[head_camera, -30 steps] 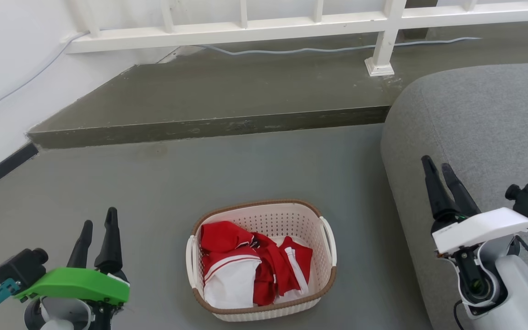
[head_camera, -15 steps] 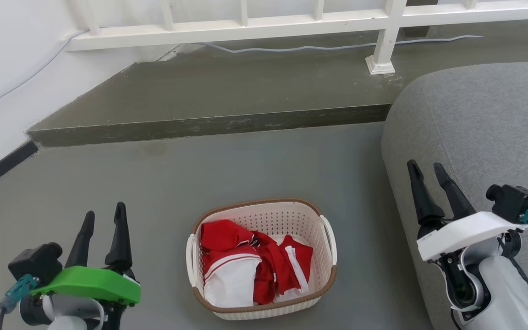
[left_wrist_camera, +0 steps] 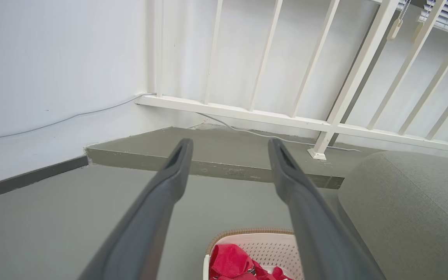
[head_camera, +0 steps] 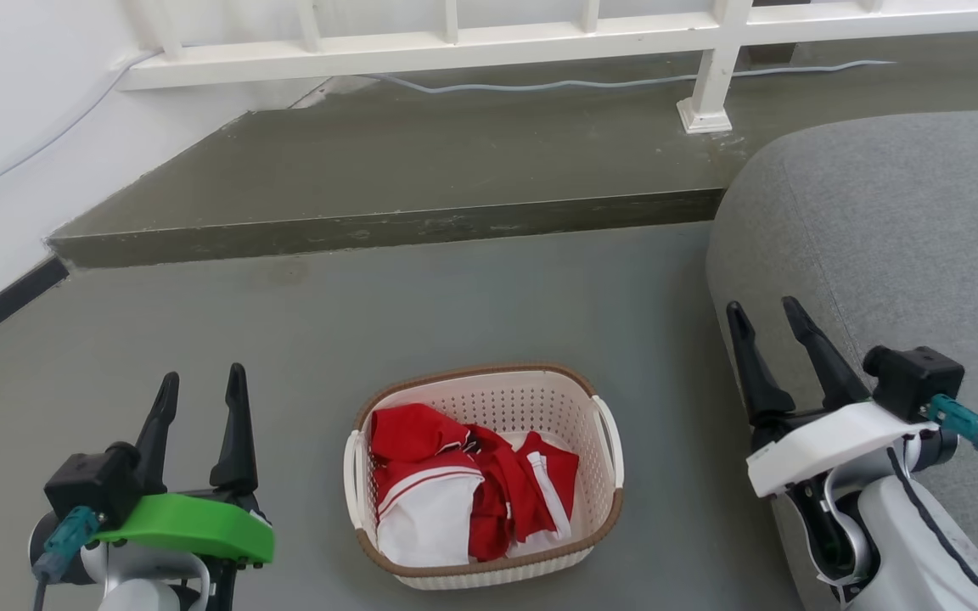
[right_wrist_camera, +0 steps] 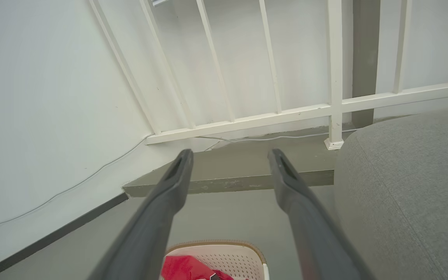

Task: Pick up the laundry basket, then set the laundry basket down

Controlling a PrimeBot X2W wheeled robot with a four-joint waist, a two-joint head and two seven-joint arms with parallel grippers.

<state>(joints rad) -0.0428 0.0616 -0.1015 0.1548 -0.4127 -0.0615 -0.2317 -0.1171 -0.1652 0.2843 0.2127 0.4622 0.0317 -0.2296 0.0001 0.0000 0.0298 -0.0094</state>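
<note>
**Bright, even, soft-shadowed**

Lit brightly and evenly in all three views, with only faint, soft-edged shadow on the floor [head_camera: 489, 314]. Nearly washed out at 10 o'clock in the head view, across the white wall [head_camera: 22, 102]. Darker only along the step's riser [head_camera: 387, 231]. Sharp in the head view from centre to edges. Bent by the wide lens in both wrist views, most plainly in the splayed bars of the railing [left_wrist_camera: 247, 114]. Soft and out of focus low on the fingers [left_wrist_camera: 142, 229] near 6 o'clock, crisper at their tips.
</note>
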